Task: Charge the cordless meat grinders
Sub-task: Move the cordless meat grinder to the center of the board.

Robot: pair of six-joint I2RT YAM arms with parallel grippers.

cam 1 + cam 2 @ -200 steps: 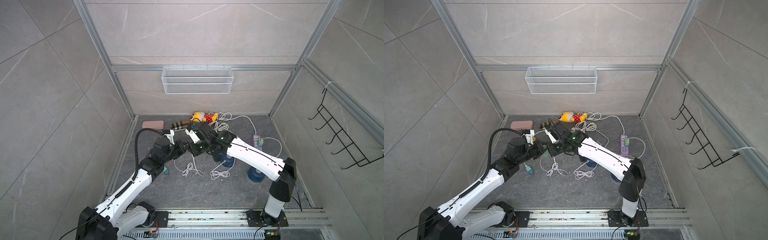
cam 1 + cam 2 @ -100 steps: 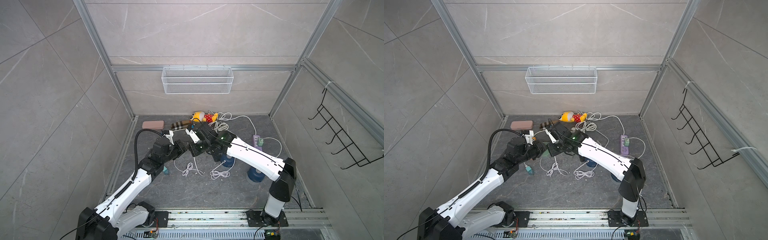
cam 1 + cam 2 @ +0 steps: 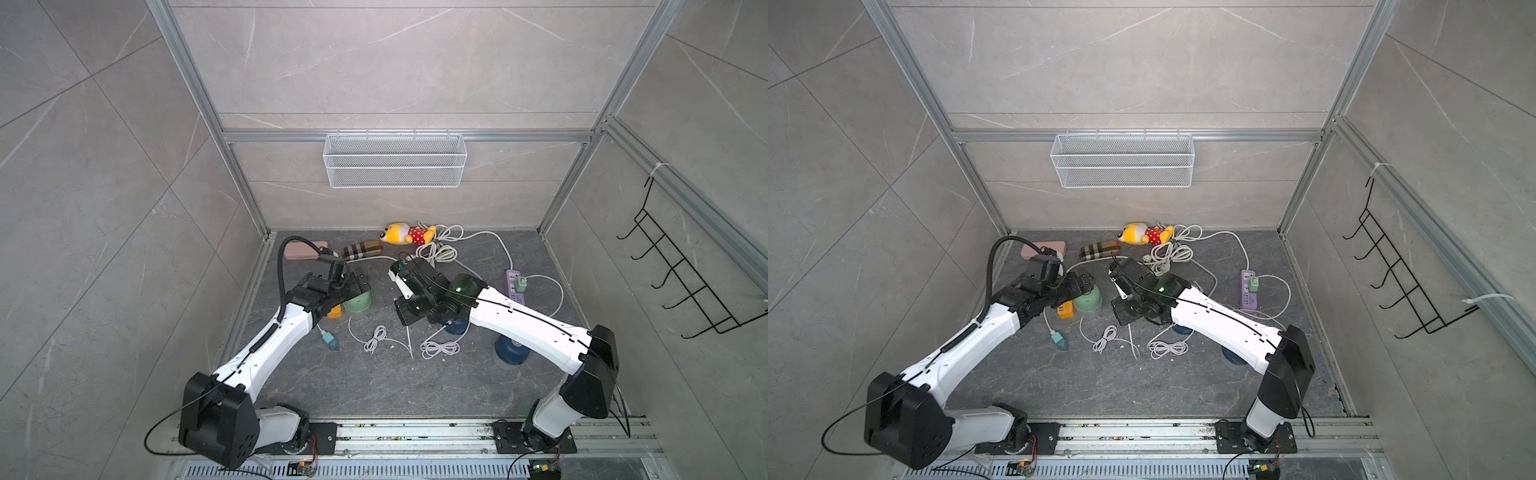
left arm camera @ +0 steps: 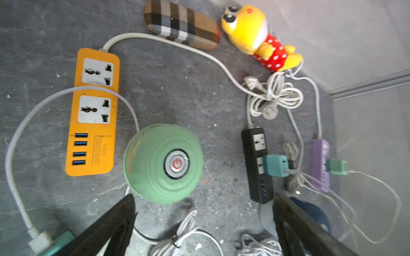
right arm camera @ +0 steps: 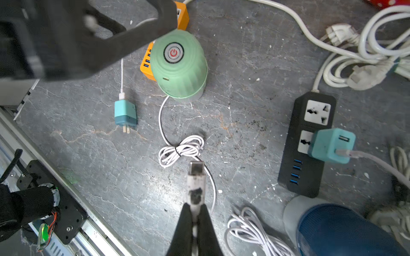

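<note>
Right pincer (image 5: 195, 207) pinched shut on white cable plug (image 5: 196, 177), tip aimed at green grinder (image 5: 178, 64). Grinder stands toward left edge of table (image 3: 374, 386). Its side hole faces plug, likely for plugging in. Left pincer (image 4: 203, 196) wide, empty, above it. Blue grinder (image 3: 511, 351) toward right edge.

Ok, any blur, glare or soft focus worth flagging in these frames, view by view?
Both top views: even diffuse light, sharp throughout. Left wrist view: slight smear, the label on the orange power strip blurry, the open left gripper soft-edged. Right wrist view: the mint green grinder crisp, the left gripper near the lens defocused, the USB plug shut in the right gripper slightly soft.
</note>
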